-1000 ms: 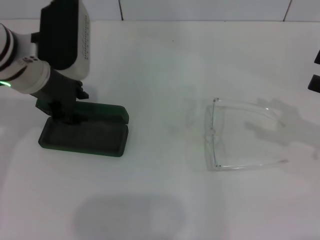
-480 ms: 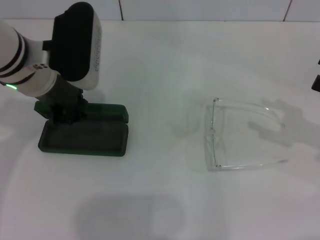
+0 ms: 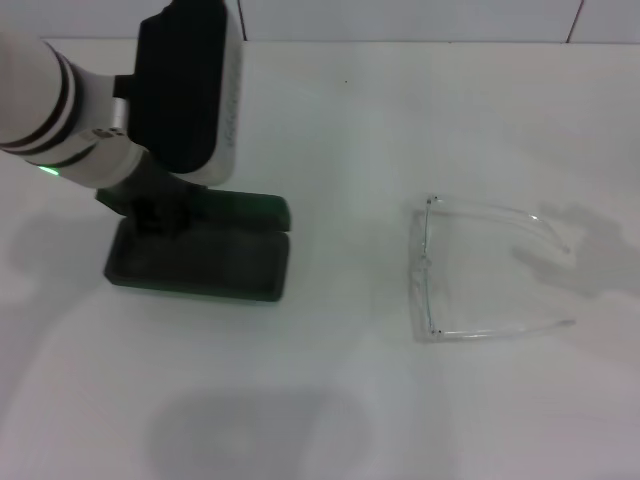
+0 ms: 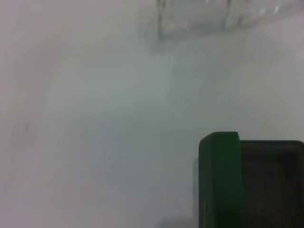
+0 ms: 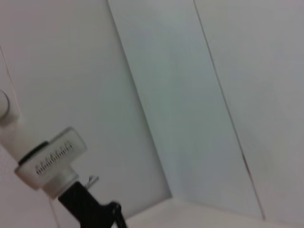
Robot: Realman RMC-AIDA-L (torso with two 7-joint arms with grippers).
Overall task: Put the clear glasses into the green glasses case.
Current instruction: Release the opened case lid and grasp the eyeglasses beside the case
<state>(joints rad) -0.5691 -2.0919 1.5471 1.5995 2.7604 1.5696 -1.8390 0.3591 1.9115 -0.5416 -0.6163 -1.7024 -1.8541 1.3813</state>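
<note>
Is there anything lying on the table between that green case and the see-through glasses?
No. In the head view, only bare white table separates the green glasses case from the clear glasses.

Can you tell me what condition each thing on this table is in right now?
green glasses case: open, empty, lid upright at the back.
clear glasses: arms unfolded, resting on the table, apart from the case.
left gripper: down at the case's back edge.
right gripper: out of view.

A dark green glasses case (image 3: 200,262) lies open on the left side, its lid upright at the back. Well apart to its right lie clear glasses (image 3: 480,283), arms unfolded and pointing right.
</note>
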